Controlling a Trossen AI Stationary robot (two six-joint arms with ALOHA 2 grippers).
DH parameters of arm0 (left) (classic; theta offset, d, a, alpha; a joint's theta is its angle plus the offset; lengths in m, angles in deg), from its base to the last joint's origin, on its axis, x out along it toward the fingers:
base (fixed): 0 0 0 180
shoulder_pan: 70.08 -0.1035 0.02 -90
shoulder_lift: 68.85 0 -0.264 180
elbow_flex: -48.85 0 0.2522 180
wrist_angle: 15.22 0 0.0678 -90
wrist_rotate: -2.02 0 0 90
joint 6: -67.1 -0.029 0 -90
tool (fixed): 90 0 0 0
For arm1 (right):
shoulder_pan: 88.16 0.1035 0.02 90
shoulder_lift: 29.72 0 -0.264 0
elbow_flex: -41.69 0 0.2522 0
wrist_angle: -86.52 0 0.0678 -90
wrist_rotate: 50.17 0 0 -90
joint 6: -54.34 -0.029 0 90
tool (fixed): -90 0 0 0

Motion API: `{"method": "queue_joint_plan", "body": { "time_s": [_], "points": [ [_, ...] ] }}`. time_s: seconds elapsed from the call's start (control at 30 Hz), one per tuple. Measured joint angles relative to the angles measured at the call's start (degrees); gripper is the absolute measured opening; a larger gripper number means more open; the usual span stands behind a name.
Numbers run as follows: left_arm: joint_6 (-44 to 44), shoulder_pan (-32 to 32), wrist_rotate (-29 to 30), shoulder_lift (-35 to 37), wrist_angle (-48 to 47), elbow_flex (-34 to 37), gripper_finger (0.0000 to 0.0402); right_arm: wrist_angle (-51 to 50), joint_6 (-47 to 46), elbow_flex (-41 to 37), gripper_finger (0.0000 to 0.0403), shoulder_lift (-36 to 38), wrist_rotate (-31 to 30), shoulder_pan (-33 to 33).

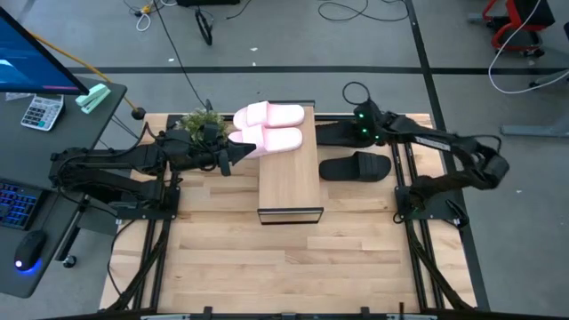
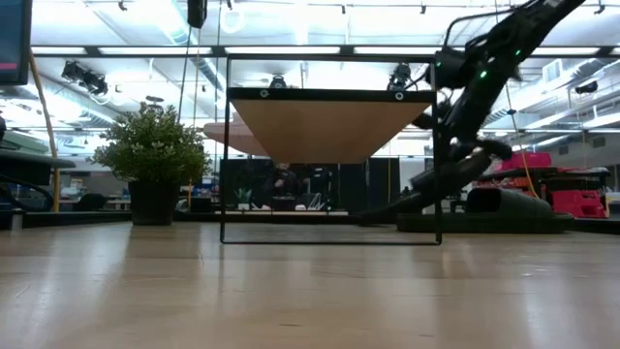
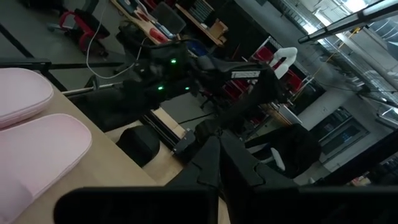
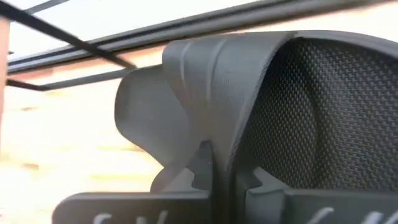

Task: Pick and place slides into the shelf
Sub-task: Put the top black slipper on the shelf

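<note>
While your left gripper [image 1: 252, 148] sits at the left edge of the shelf [image 1: 289, 187], its jaws are shut with nothing between them; the left wrist view shows the two dark fingers [image 3: 219, 163] pressed together just past the pink slides. You have both pink slides [image 1: 268, 127] lying side by side on the far end of the shelf's wood-grain top, touching each other, toes pointing toward the left arm's side. The shelf stands lengthwise across the middle of the slatted tabletop [image 1: 284, 267], and in the low view its plank top rides high on the thin black frame with open space beneath.

Your right gripper [image 1: 348, 130] is at the far right of the tabletop, beside the shelf, holding one black slide [image 1: 336, 132]. In the right wrist view its jaws have closed on the edge of that slide's strap [image 4: 205, 93], the fingers [image 4: 205, 165] meeting with the thin foam edge pinched between them. That slide is coming up off the tabletop. The second black slide [image 1: 356, 166] lies flat on the tabletop just nearer you, close to the shelf's right side but apart from it, and untouched.

A potted plant [image 1: 197, 123] stands on the far left of the tabletop, behind the left arm.
</note>
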Motion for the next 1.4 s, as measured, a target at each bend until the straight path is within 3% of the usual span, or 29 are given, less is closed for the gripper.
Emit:
{"method": "queue_joint_plan", "body": {
  "time_s": [0.23,0.67,0.8,1.07,1.4],
  "points": [
    [-0.14,0.0,0.0,0.0,0.04,0.01,0.0024,-5.9,0.33,-0.07,0.0012,11.85,-6.09,-0.04],
    [-0.33,0.0,0.0,0.0,0.04,0.01,0.0018,-4.54,-0.75,-0.07,0.0012,26.72,-6.7,0.15],
    [-0.4,0.0,0.0,0.0,0.04,0.01,0.0024,0.74,-1.29,-0.07,0.0012,29.17,-3.01,0.98],
    [-0.47,0.0,0.0,0.0,0.04,0.01,0.0015,12.83,-12.75,0.0,0.0012,29.69,15.44,1.34],
    [-1.04,0.0,0.0,0.0,0.04,0.01,0.002,14.57,-20.49,0.0,0.0012,28.4,21.69,8.99]
  ]
}}
